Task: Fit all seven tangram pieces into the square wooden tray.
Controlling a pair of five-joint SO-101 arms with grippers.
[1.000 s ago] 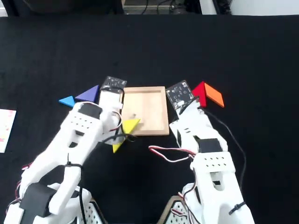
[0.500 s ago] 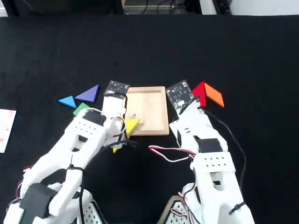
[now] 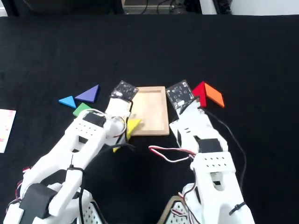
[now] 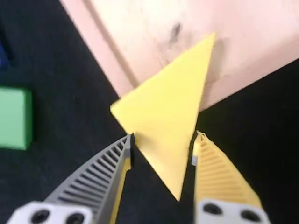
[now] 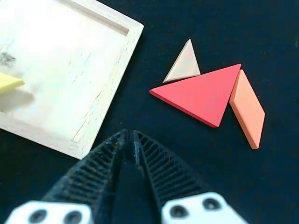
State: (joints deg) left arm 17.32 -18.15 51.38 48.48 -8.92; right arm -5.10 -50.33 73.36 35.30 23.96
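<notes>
Yellow triangle (image 4: 163, 121), not yet gripped, seemingly straddles tray (image 4: 100, 46) rim; green square (image 4: 14, 119) beside.

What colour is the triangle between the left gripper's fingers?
A yellow triangular piece, best in left wrist view.

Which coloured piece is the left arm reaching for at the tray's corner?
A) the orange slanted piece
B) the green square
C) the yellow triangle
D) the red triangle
C: the left gripper has the yellow triangle between its part-open fingers, and the piece's tip lies over the wooden tray.
</notes>
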